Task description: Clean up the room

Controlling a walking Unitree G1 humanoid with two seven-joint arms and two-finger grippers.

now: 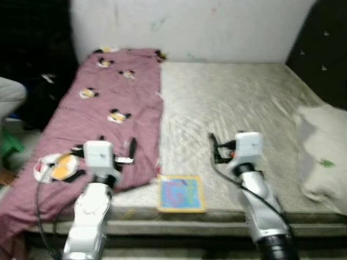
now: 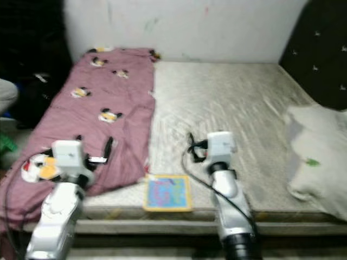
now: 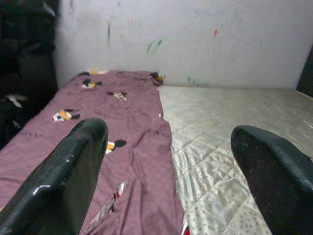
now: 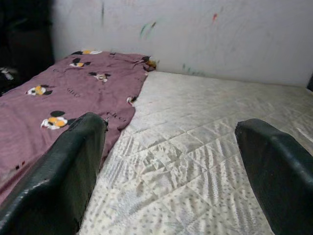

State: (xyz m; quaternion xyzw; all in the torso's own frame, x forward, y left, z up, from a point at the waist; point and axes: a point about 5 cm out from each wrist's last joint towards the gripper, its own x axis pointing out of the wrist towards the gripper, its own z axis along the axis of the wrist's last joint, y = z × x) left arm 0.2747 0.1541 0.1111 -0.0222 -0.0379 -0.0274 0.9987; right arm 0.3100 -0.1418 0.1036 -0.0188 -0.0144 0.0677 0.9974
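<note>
- The left tool (image 3: 166,161), its two glossy black fingers (image 3: 63,181) spread well apart, hovers over the near end of a mauve sheet (image 1: 108,114); the right tool (image 4: 171,166), equally wide open, is held above the bare mattress (image 1: 238,103), just beyond the picture book.
- The sheet, soft and wrinkled, covers the strip of the mattress left of the book and runs back to the wall (image 1: 190,27); its near corner droops over the bed's edge. It is printed with small black, white and orange cartoon figures.
- The mattress is pale grey-white, quilted in a diamond pattern with a fine speckle.
- A thin, square picture book (image 1: 181,193) with a yellow border and a blue-and-pink cover lies flat at the mattress's front edge, just beside the sheet; any lettering is too blurred to read.
- A plump white pillow (image 1: 323,154) sits well to the right of the book, at the mattress's side.
- The white wall carries faint green and red scribbles.
</note>
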